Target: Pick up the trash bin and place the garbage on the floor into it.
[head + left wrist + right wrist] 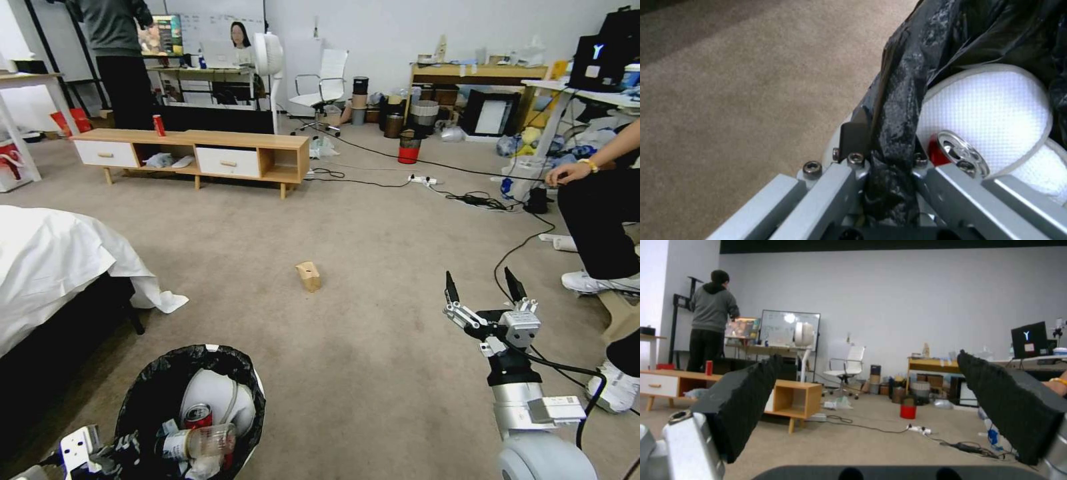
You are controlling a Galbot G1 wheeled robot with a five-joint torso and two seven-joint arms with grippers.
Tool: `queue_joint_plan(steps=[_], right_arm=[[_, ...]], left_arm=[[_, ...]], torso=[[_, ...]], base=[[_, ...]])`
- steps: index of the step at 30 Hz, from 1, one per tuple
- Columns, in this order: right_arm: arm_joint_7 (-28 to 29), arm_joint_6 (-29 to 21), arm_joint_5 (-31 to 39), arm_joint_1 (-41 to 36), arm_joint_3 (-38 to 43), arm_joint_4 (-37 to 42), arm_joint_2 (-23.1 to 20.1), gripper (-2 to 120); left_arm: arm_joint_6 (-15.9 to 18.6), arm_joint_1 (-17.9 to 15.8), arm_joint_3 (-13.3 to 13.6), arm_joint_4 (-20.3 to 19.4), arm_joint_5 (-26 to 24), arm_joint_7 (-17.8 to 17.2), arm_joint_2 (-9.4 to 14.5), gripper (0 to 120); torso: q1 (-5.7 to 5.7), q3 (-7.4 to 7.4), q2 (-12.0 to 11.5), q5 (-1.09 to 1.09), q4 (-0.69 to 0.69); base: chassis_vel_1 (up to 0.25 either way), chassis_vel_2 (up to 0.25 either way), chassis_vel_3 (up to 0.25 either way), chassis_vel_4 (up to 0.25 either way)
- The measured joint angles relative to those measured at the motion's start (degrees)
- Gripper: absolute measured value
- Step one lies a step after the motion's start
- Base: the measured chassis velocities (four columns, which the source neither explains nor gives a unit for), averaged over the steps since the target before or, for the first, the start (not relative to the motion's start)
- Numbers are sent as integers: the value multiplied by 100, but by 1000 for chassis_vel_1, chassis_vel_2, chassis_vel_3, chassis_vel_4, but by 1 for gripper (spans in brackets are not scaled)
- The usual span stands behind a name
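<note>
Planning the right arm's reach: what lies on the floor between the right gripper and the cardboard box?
Head view: bare carpet between the open right gripper and the cardboard box.

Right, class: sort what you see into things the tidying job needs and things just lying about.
Job:
trash bin, left gripper shut on its rim
cardboard box on the floor
right gripper, open and empty

Lying about:
upright red can on the low cabinet
red bucket
office chair
</note>
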Motion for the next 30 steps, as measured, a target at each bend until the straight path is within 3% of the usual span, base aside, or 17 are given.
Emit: queue_joint_plan(steps=[18, 30], right_arm=[[-320, 294, -126, 38, 112, -260, 56, 100], [-321, 306, -130, 51, 83, -303, 73, 100]], left_arm=[[0, -4, -35, -20, -28, -63, 19, 2], [0, -34, -52, 12, -48, -70, 31, 2]], torso=[[-1, 0, 0, 0, 2], [-1, 0, 0, -2, 2]], base=[[-4, 3, 3, -4], [-201, 178, 188, -181]])
